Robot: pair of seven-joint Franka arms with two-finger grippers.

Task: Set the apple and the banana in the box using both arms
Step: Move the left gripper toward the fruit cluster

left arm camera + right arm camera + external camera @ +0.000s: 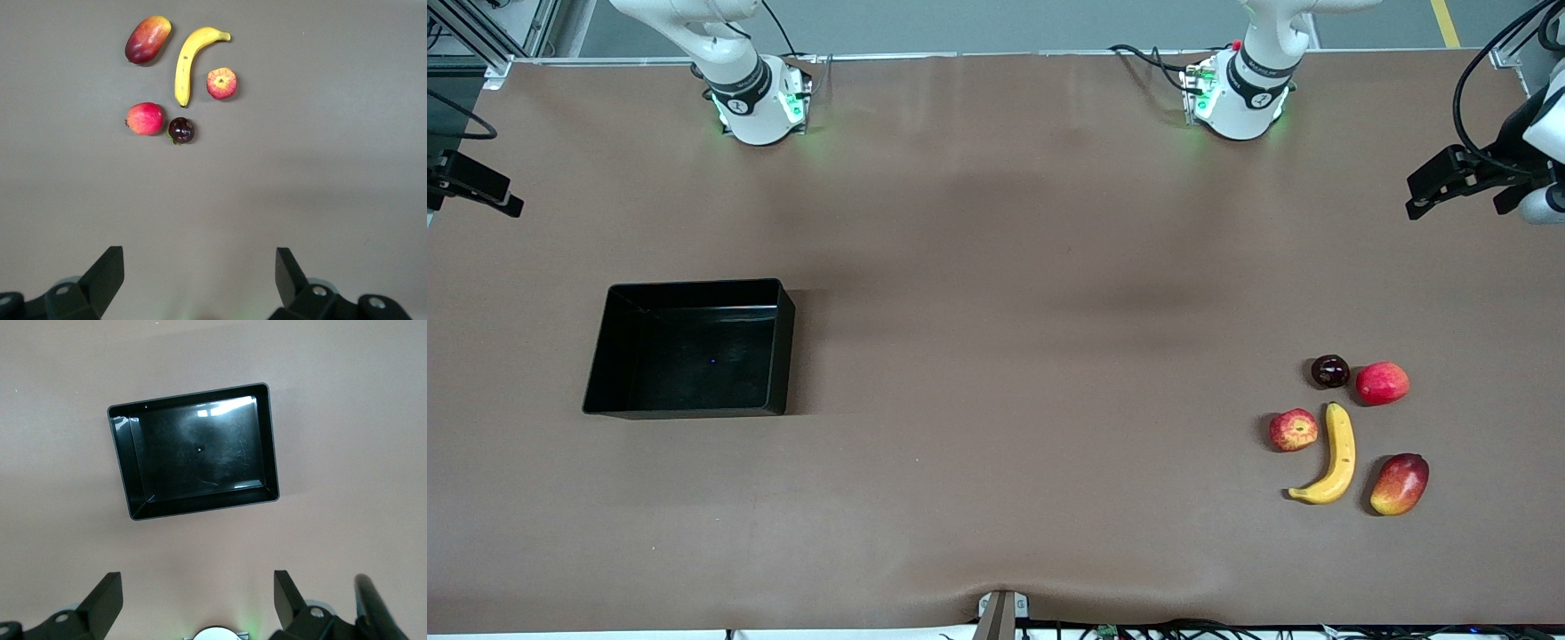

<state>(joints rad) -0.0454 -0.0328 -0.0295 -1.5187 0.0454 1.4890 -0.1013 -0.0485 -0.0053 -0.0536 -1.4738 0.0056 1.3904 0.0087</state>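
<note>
Brown tabletop (996, 267), both tools wide open w/ nothing held, left tool (1427, 200) partly cut off, right tool (197, 600) tips only.

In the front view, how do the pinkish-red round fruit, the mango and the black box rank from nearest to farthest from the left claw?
1. Pinkish-red round fruit: beside the dark fruit, closest to the left claw.
2. Mango: same fruit group, nearer to the front camera.
3. Box: toward the right arm's end of the table.
</note>
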